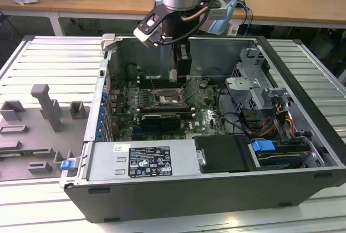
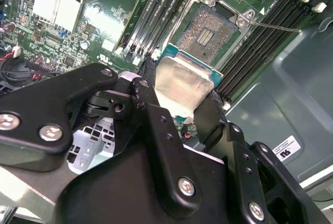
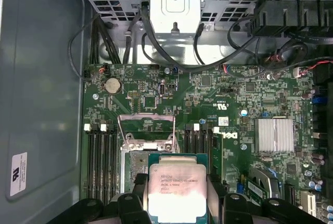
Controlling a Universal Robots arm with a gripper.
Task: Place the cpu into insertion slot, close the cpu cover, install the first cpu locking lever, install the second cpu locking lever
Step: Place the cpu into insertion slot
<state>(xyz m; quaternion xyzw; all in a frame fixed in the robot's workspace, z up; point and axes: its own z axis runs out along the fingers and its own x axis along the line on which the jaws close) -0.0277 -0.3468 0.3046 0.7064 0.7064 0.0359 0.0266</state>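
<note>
**Cpu in the hand, poised just short of the open slot**

The hand [image 2: 178, 95] is clenched on the cpu [image 2: 183, 81], pinching it by two opposite edges with its silvery top facing up toward the wrist. It hangs inside the open computer case [image 1: 216, 203], which sits on the ribbed table [image 1: 48, 54], a little above the green motherboard [image 3: 208, 104].

What matters here is the offset. In both wrist views the insertion slot [image 2: 205, 31] lies bare and only partly under the chip. One edge of the cpu overlaps the near side of the slot, and the rest of the pin field shows beyond it. From the exterior view, the hand stands just above the slot and a touch toward the exterior view's right of it. The chip looks roughly level with the board and its edges seem close to square with the slot's sides, so I judge the gap to be mostly a short sideways shift and then a descent.

The cpu cover [image 3: 146, 116] stands swung up on the far side of the slot, clear of the opening, between the rows of black memory slots [image 3: 101, 161].
</note>
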